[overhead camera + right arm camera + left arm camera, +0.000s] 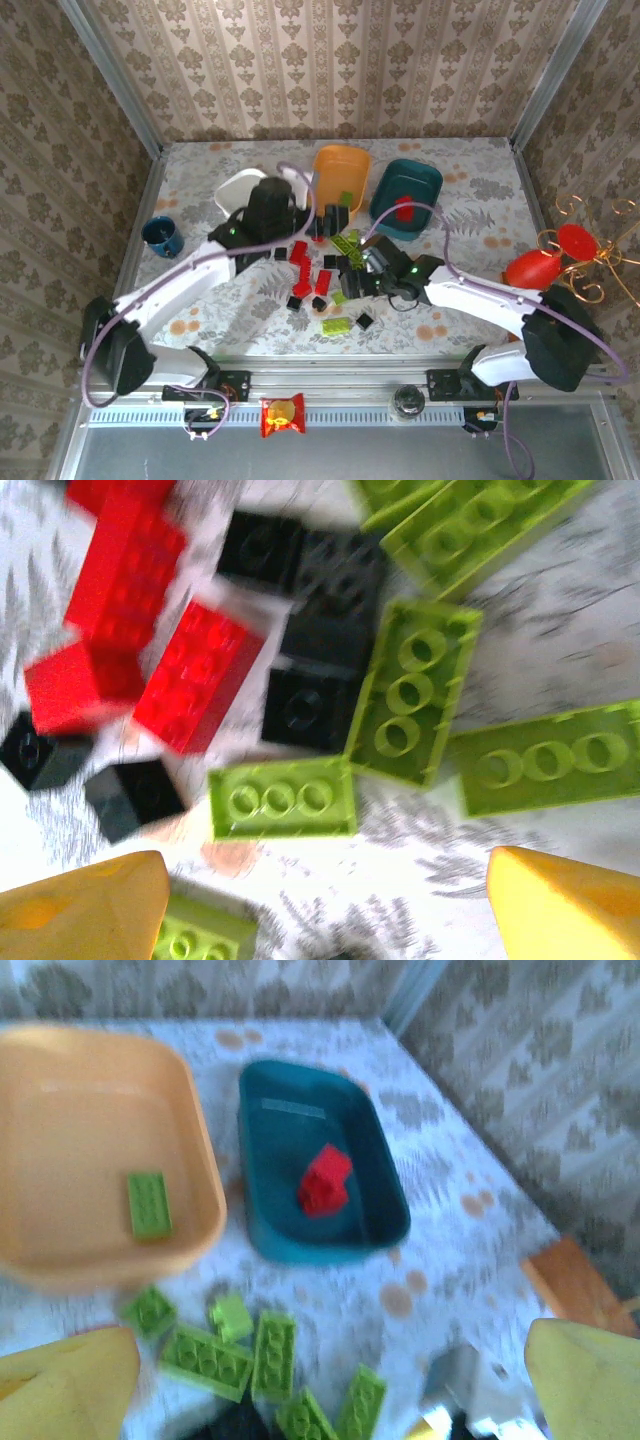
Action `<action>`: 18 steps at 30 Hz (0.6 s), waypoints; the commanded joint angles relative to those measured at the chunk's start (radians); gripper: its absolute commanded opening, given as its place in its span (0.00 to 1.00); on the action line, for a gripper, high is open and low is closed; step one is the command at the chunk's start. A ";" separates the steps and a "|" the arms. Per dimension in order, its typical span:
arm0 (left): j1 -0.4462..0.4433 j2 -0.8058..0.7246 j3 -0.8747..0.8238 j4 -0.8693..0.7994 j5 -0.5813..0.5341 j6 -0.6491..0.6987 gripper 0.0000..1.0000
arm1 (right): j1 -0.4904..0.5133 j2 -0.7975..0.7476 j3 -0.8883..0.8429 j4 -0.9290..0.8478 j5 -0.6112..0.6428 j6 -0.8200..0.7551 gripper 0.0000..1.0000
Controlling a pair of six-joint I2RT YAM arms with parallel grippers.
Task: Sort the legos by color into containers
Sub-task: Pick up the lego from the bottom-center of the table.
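Lime, red and black legos (330, 270) lie scattered across the middle of the floral bench (200, 165), just in front of the white tray (235, 187), orange tray (80, 1120) and teal tray (290, 1130). One lime brick (149, 1203) lies flat in the orange tray, and a red brick (325, 1182) sits in the teal one. The left jaws stand wide open above lime pieces beside the orange tray, gripping nothing. The right jaws, also open and empty, hang over mixed bricks. A red-and-yellow snack packet (282, 415) rests at the near rail, its print too small to read.
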State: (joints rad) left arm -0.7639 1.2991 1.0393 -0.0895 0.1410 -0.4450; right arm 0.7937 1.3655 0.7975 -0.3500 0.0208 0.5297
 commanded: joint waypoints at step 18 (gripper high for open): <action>-0.009 -0.689 -0.423 -0.342 -0.350 -0.050 1.00 | 0.317 0.340 0.246 -0.181 0.044 -0.253 0.83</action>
State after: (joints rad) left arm -0.7944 0.6453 0.6048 -0.3260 -0.1383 -0.4789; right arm 1.1019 1.6901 1.0222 -0.4862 0.0334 0.3195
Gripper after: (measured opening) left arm 0.999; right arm 0.829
